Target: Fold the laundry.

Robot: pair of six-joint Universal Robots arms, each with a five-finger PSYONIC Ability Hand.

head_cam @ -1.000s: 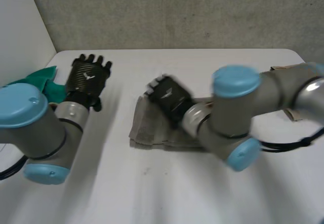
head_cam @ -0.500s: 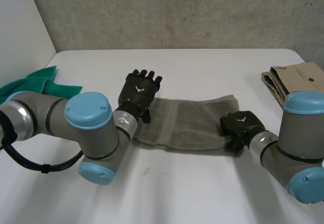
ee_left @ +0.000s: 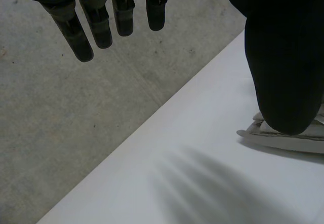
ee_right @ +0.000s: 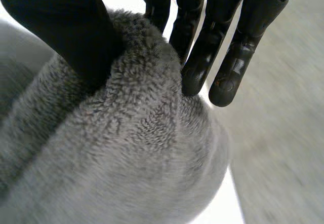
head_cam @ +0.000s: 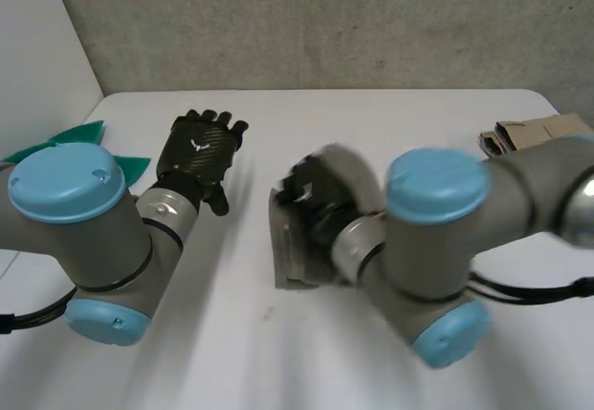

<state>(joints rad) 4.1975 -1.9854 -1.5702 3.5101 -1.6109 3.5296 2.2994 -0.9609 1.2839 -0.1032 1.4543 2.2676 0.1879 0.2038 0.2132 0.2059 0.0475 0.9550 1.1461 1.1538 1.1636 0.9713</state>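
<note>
The right hand (ee_right: pixel 63 29) pinches a bunched fold of fluffy grey towel (ee_right: pixel 131 158) between thumb and fingers (ee_right: pixel 198 64).

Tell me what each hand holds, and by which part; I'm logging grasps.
The right hand pinches the grey towel, a bunched fold of it between thumb and fingers. The left hand holds nothing.

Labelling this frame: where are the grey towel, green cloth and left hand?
grey towel (head_cam: pixel 292 257): head view, its flat uncovered part.
green cloth (head_cam: pixel 82 133): head view, its upper tip.
left hand (head_cam: pixel 198 150): head view, the back of the hand.
</note>
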